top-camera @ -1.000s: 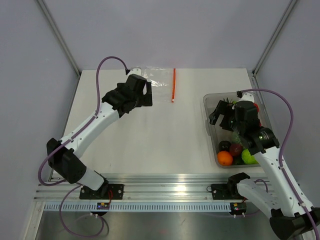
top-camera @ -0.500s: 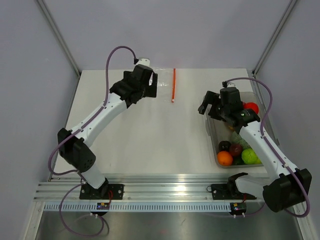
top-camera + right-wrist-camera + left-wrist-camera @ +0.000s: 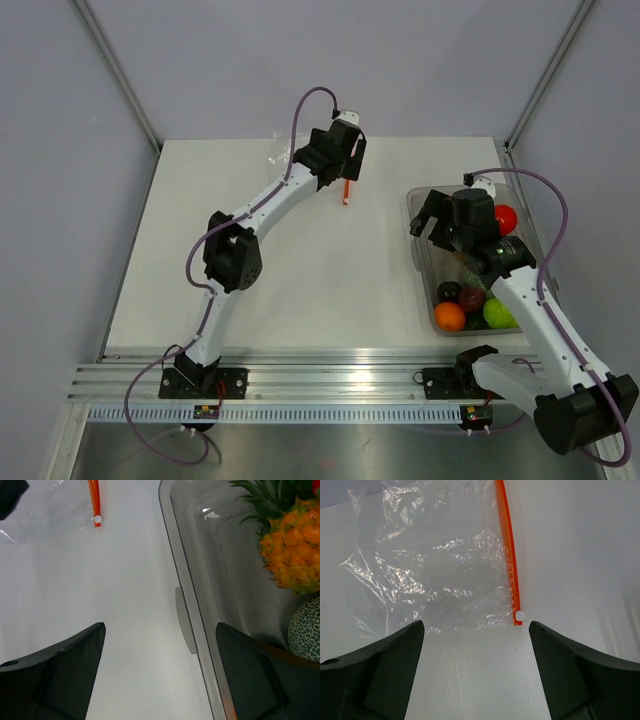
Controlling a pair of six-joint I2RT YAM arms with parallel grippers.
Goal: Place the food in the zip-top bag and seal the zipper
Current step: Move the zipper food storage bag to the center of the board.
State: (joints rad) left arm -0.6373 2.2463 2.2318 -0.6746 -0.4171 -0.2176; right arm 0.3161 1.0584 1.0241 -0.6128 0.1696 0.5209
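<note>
The clear zip-top bag (image 3: 435, 570) lies flat at the far side of the table, its red-orange zipper (image 3: 510, 555) along its right edge, ending in a white slider. My left gripper (image 3: 474, 629) is open and empty, just short of the bag's near edge; in the top view the left gripper (image 3: 335, 168) covers the right part of the bag, and the left part and the zipper's near end (image 3: 346, 192) show. My right gripper (image 3: 160, 627) is open and empty, straddling the bin's left wall. The food is in the bin: a pineapple (image 3: 292, 550), a red piece (image 3: 505, 217), an orange piece (image 3: 450, 316), a green one (image 3: 497, 312) and dark purple ones (image 3: 472, 298).
The rigid clear bin (image 3: 413, 215) stands at the table's right edge; its left rim (image 3: 182, 595) runs between my right fingers. A netted green melon (image 3: 307, 635) lies beside the pineapple. Grey walls and metal posts close in the far side.
My left arm has stretched far and to the right, from the bag's left side to over the zipper. My right gripper has shifted slightly, over the bin's left wall.
</note>
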